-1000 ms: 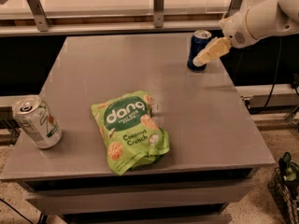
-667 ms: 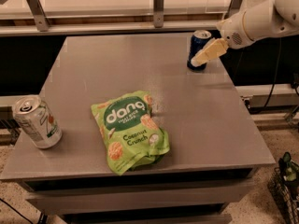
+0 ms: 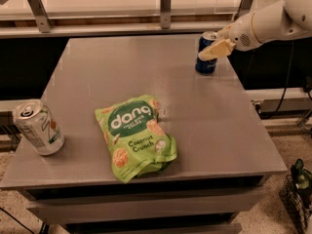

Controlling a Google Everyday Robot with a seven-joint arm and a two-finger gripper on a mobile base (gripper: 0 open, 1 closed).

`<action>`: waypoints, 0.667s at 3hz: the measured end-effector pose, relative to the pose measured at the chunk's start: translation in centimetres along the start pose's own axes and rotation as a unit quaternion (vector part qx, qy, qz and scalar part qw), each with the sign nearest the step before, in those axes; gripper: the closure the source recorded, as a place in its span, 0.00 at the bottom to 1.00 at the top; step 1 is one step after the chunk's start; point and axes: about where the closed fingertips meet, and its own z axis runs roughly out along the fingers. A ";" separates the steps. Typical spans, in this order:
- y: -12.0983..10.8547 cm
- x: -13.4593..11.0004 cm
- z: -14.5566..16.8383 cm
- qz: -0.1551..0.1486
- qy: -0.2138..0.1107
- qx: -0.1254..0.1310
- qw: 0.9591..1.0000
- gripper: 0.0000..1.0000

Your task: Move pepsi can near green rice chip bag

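The pepsi can (image 3: 205, 66) stands upright near the far right edge of the grey table (image 3: 146, 72). My gripper (image 3: 207, 47) reaches in from the right at the can's upper half. It is open, with one cream finger (image 3: 215, 49) across the can's front and the other hidden behind it. The can rests on the table. The green rice chip bag (image 3: 136, 135) lies flat near the table's front middle, far from the can and the gripper.
A white-silver can (image 3: 38, 127) with green and red marks stands at the table's front left corner. A rail with metal posts (image 3: 165, 6) runs behind the table. A cable and a basket (image 3: 297, 189) are on the floor at the right.
My gripper has shifted slightly left, further onto the pepsi can. The can, the bag and the white-silver can have not moved.
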 end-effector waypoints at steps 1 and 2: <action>0.1 -0.2 0.4 0.001 -0.004 -0.010 1.000 0.62; 0.7 -1.1 0.5 -0.008 -0.005 -0.030 1.000 0.85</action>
